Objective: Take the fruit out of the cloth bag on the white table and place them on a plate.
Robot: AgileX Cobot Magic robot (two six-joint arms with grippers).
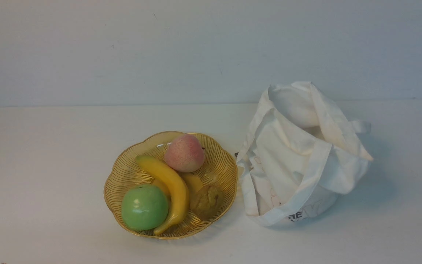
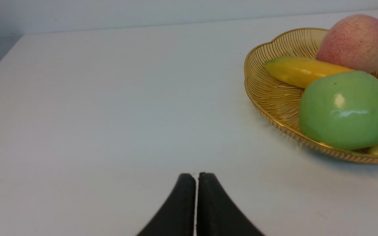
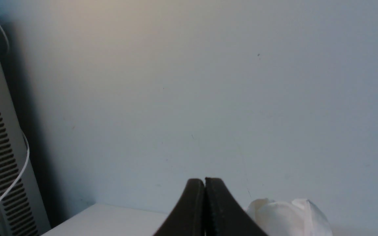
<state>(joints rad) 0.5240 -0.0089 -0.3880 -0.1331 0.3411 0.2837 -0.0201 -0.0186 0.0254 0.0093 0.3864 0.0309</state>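
Golden and ribbed, the plate (image 1: 120, 172) sits on the white table (image 1: 42, 165). The peach (image 1: 184, 153) rests at the plate's far side, against a banana (image 1: 170, 183). A green apple (image 1: 144, 207) fills the plate's near left part and a brownish lumpy fruit (image 1: 206, 201) its near right. The cloth bag (image 1: 299, 161) slumps just right of the plate, mouth open. The left gripper (image 2: 195, 183), left of the plate, has its fingers pressed together on nothing. The right gripper (image 3: 204, 190) is likewise closed and empty; where it is relative to the plate cannot be told.
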